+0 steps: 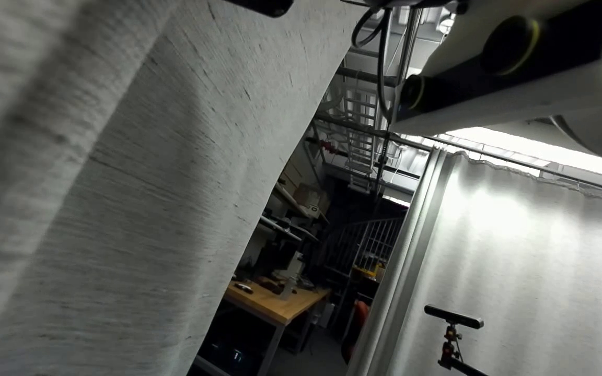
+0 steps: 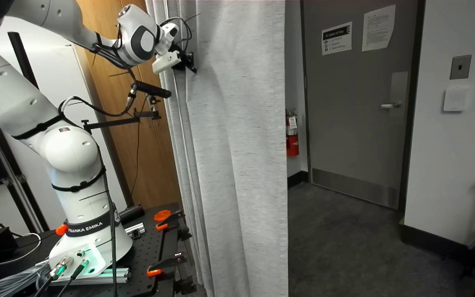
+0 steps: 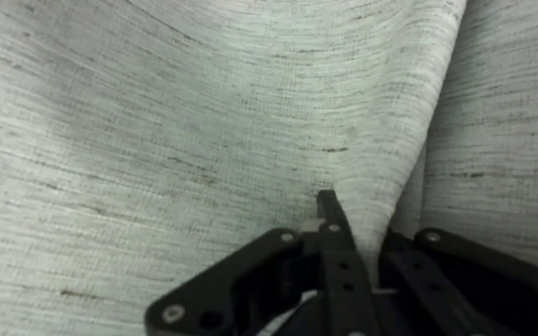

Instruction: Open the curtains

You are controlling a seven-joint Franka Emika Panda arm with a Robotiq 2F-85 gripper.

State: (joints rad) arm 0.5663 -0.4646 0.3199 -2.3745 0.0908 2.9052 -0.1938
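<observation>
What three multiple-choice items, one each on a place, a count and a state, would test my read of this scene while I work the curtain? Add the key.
1. In an exterior view, where does the extinguisher show?
A) Between the curtain and the door
B) Right of the door
C) On the desk

2. How many papers are on the door?
A) None
B) Five
C) Two

3. How is the tool?
A) Open, clear of the curtain
B) Shut on the curtain
C) Out of all views

Key:
1 A: its red body shows past the curtain's edge, short of the door.
2 C: both are fixed to the door's upper part.
3 B: in the wrist view a fold runs in between its fingers, pinched.
</observation>
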